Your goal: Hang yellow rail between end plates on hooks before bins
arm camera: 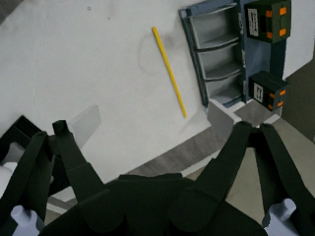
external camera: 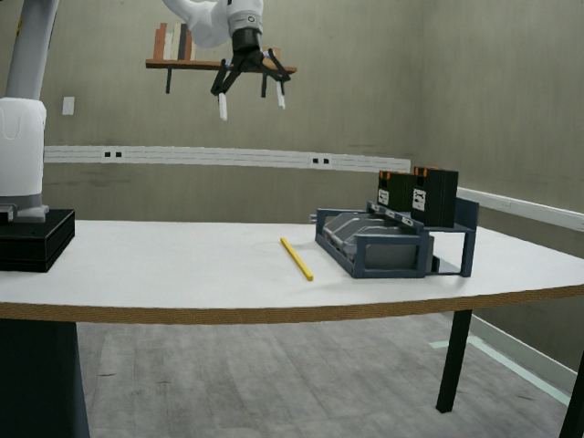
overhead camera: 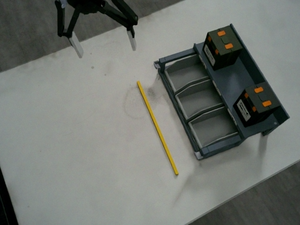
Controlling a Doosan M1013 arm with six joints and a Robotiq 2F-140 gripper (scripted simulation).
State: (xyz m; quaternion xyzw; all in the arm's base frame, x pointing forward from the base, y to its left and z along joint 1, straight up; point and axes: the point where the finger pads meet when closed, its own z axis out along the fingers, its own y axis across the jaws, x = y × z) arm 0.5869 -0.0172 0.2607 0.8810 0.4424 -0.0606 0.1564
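The yellow rail [overhead camera: 157, 127] lies flat on the white table, a short way in front of the blue-grey rack [overhead camera: 219, 94] and roughly parallel to its front edge. It also shows in the side view [external camera: 296, 258] and the wrist view [arm camera: 169, 71]. The rack's two hooks stick out at its front corners, one at the far end [overhead camera: 156, 64] and one at the near end [overhead camera: 198, 154]. My gripper [overhead camera: 105, 47] [external camera: 251, 104] is open and empty, high above the table's far left part, well away from the rail.
The rack holds three grey bins [overhead camera: 200, 102] in front and two dark boxes with orange tabs [overhead camera: 221, 47] [overhead camera: 256, 104] on its raised shelf. The robot base [external camera: 23, 188] stands on a black block at the table's left end.
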